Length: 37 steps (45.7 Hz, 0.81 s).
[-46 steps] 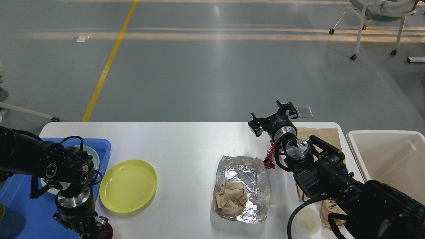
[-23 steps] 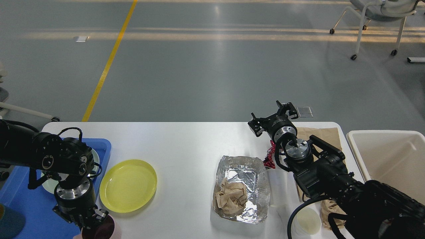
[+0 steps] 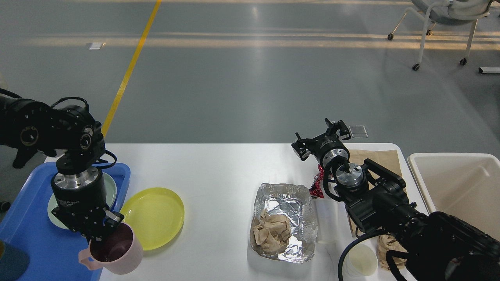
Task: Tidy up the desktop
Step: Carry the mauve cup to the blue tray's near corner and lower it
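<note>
Desktop point(image 3: 218, 164), a large white rectangular tabletop with rounded corners, fills the lower half of the view and serves as the landmark. At its left end sits a shallow blue plastic tray point(image 3: 23, 234) holding a pale green round plate point(image 3: 111, 187). Above the tray's near right edge, the left gripper point(image 3: 99, 234) is clenched on the rim of a pink ceramic mug with a dark interior point(image 3: 113, 253), lifted and slightly tilted. Just right of the tray lies a round yellow plastic plate point(image 3: 152, 216). Right of the desktop's centre rests a crumpled aluminium foil container point(image 3: 283, 218) with brown paper wadded inside. Beyond it the right gripper point(image 3: 320, 140) hovers over the desktop's far right part with its fingers spread, released and empty. A cream-white rectangular bin point(image 3: 457, 183) stands off the right end. The step in hand appears to be moving the mug onto the tray; next calls for lowering it upright onto bare tray floor, clear of the green plate.
</note>
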Each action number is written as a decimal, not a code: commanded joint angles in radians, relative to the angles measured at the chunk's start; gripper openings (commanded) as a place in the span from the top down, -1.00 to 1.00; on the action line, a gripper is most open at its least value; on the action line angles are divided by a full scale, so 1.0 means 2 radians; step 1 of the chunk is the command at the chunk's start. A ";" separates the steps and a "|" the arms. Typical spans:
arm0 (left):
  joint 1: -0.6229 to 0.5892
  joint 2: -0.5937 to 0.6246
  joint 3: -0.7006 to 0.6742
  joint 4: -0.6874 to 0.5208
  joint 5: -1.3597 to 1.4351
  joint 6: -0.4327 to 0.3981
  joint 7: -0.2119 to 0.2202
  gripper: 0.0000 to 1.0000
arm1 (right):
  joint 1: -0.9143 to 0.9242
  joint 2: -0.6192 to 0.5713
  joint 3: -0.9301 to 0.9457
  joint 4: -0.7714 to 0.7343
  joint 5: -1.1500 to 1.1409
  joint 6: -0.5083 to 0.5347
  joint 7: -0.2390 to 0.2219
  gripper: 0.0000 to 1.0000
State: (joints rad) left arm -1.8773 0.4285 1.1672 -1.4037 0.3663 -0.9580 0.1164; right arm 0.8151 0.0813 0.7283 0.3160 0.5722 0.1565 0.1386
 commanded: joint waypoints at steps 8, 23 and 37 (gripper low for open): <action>-0.129 0.029 0.045 -0.121 0.000 -0.001 -0.005 1.00 | 0.000 0.000 -0.001 0.000 0.000 0.000 0.001 -1.00; -0.242 0.041 0.088 -0.168 0.000 -0.001 -0.005 1.00 | 0.001 0.000 -0.001 -0.001 0.000 0.000 0.001 -1.00; -0.341 0.079 0.114 -0.168 0.000 -0.001 -0.005 1.00 | 0.000 0.000 0.000 -0.001 0.000 0.000 0.000 -1.00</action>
State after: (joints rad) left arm -2.4896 0.5594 1.3745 -1.7403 0.3671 -0.9600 0.1073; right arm 0.8151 0.0813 0.7284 0.3148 0.5722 0.1565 0.1391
